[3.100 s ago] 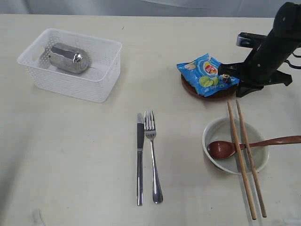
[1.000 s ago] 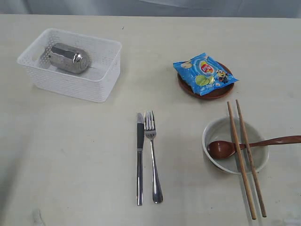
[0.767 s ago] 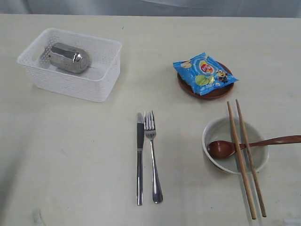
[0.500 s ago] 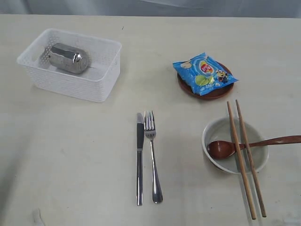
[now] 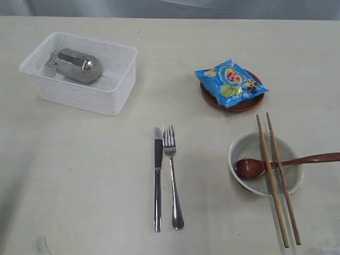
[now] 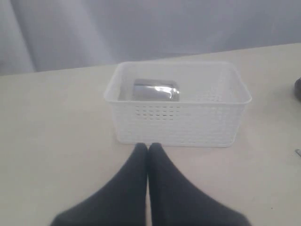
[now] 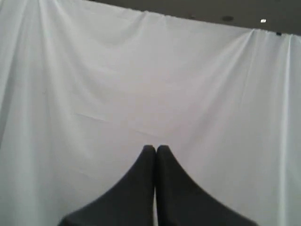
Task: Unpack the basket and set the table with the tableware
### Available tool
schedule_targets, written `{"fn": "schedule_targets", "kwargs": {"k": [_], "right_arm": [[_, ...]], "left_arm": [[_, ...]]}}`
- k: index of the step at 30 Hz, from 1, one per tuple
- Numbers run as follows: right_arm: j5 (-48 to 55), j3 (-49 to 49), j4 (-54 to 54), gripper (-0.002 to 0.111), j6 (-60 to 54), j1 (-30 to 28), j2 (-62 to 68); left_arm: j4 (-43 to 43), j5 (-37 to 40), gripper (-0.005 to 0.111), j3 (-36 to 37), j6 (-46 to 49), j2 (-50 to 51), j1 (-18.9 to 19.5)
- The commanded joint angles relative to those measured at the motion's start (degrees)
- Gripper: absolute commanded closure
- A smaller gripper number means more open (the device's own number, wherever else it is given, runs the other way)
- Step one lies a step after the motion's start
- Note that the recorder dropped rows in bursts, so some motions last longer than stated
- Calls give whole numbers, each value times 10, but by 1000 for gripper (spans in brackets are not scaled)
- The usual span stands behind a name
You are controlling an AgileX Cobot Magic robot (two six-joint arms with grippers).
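The white lattice basket (image 5: 109, 95) (image 6: 216, 122) stands at the table's far left, with the shiny steel cup (image 5: 78, 65) (image 6: 155, 90) lying on its side inside. A knife (image 5: 158, 175) and fork (image 5: 172, 175) lie side by side at mid-table. Across the off-white bowl (image 5: 245, 146) rest the chopsticks (image 5: 276, 180) and the dark red spoon (image 5: 255, 167). The reddish-brown plate (image 5: 241, 105) is under a blue chip bag (image 5: 230, 82). My left gripper (image 6: 148, 147) is shut and empty, a short way from the basket's side. My right gripper (image 7: 155, 149) is shut, facing a white curtain. Neither arm shows in the exterior view.
The pale beige table (image 5: 79, 170) spreads bare at the front left and between the basket and the plate. A white curtain (image 7: 141, 84) hangs behind the scene.
The right arm, beside the plate three seconds ago, has left the exterior view. Over the last second nothing on the table has moved.
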Motion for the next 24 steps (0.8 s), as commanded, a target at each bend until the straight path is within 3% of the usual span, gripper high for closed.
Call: {"fn": "schedule_targets", "kwargs": {"k": [1,12,24], "right_arm": [[-23,80,-53,108,34,-11,-3],[-39,257,-59,108,53,-14,-3],[124,257,-55,108,50,-14,-3]], "left_arm": [[-2,-1,107,1,0,-3,-2],[-2,-1,107,1,0,-3,-2],[-2,-1,107,1,0,-3,-2]]}}
